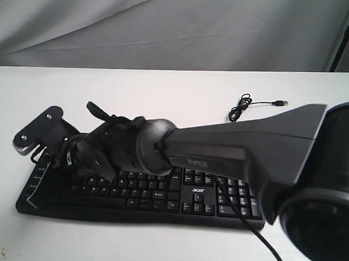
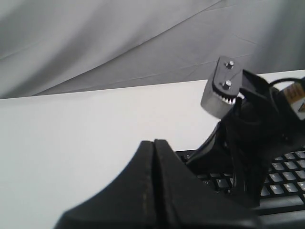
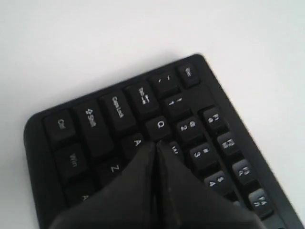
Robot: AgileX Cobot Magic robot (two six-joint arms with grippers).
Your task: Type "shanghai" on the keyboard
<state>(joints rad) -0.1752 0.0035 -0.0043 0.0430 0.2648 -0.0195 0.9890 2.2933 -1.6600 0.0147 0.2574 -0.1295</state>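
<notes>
Nearest the exterior camera, the right arm (image 1: 237, 147) reaches from the keyboard's number-pad end across its keys toward its letter end. The keyboard (image 1: 206, 203) lies flat on the white table (image 1: 164, 87), its long side facing that camera. The right gripper (image 3: 156, 145) has its fingers pressed together with nothing between them. Their joined tip is down at the keyboard's letter end, just beside the A key (image 3: 137, 142), with the Q key (image 3: 160, 125) just past it; whether it touches a key cannot be told. The left gripper (image 2: 153, 143) is likewise closed up and empty, near the keyboard's letter end. Behind the keyboard a thin black cable (image 1: 239, 108) lies coiled on the table, and behind that hangs a grey cloth (image 1: 166, 27)
</notes>
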